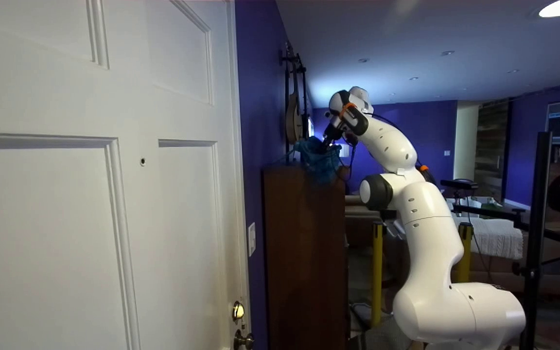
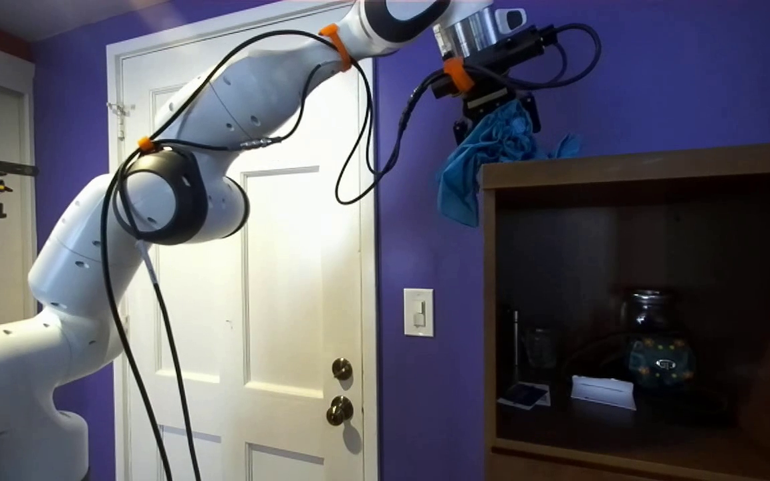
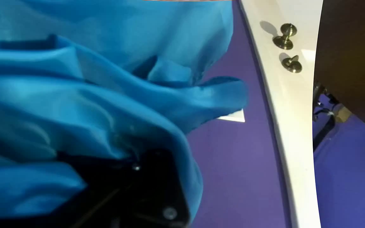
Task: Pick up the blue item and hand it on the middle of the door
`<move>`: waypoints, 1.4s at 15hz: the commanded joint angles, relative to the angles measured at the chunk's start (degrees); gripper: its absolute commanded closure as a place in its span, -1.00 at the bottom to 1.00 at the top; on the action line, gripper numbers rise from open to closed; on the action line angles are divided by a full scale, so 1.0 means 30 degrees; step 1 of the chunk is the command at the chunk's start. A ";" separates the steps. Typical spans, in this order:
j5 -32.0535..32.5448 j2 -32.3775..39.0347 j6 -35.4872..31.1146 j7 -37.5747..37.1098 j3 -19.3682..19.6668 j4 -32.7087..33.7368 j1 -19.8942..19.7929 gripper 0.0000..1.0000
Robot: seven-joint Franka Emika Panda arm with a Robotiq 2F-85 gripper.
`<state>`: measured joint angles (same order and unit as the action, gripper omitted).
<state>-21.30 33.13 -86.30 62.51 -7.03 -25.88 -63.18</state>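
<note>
The gripper (image 3: 136,164), in the wrist view, was clamped on the blue cloth (image 3: 90,104), its tips partly buried in the folds. The cloth was smooth, slightly glossy and deeply creased, with a rounded tongue reaching out in front of the purple wall (image 3: 230,177). Past the wall showed a strip of the white door (image 3: 303,19) with a brass knob (image 3: 285,36).

In an exterior view, the cloth was bunched beneath the gripper at the top corner of the wooden cabinet (image 2: 646,166); one length hung down outside the side panel. A slack black cable (image 2: 395,160) looped beside it, and the robot arm (image 2: 224,93) crossed in front of the door. A light switch (image 2: 418,312) was fixed between door and cabinet. The open compartment held a lidded jar (image 2: 649,310), a patterned bag (image 2: 662,361) and a white card (image 2: 603,393).

In an exterior view, the cloth hung over the cabinet's top edge, well apart from the door. A guitar-like instrument (image 1: 292,119) hung on the wall; yellow posts (image 1: 376,272) stood behind the arm.
</note>
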 commanded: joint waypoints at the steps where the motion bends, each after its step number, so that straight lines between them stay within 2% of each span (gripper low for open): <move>1: -0.1612 -0.0790 0.1621 0.1695 -0.0884 0.0001 -0.0948 0.97; 6: -0.2643 -0.1463 0.3745 0.2733 -0.1289 0.0003 -0.1010 0.97; 9: -0.2208 -0.1746 0.4934 0.3523 -0.1126 0.0003 -0.0384 0.97; 13: -0.2216 -0.1904 0.6542 0.2987 -0.0992 0.0003 0.0382 0.97; 14: -0.2223 -0.1616 0.5818 0.3130 -0.0817 0.0003 0.0298 0.97; 15: -0.2218 -0.1558 0.5955 0.3095 -0.0794 0.0088 0.0437 0.89; 21: -0.2178 -0.1148 0.6168 0.2971 -0.0690 0.0603 0.0486 0.89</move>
<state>-27.40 28.62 -68.60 71.79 -9.85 -26.02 -62.24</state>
